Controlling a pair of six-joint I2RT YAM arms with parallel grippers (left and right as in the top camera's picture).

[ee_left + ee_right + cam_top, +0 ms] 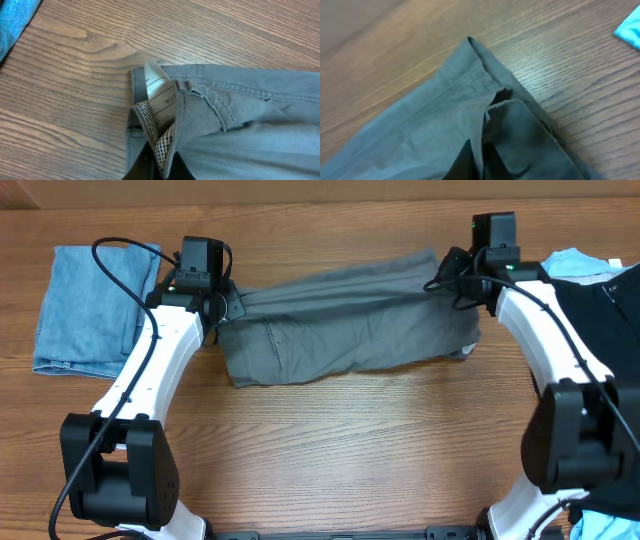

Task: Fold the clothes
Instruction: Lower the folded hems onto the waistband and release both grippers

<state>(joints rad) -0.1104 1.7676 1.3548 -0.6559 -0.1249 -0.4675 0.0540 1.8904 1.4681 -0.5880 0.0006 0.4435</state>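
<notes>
One desk [350,450] carries one pair of grey shorts [350,320], one blue denim piece [85,310], one black garment [600,320] and one light-blue garment [575,262], alongside two arms [150,370] with two hands, the left hand [230,305] and the right hand [447,278].

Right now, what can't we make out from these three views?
- Left gripper: tips in sight only in the left wrist view; overhead, the left arm covers them.
- Label print: too small to read, left wrist view.
- Black garment: overhead, cut by the right edge, right arm over part of it.
</notes>
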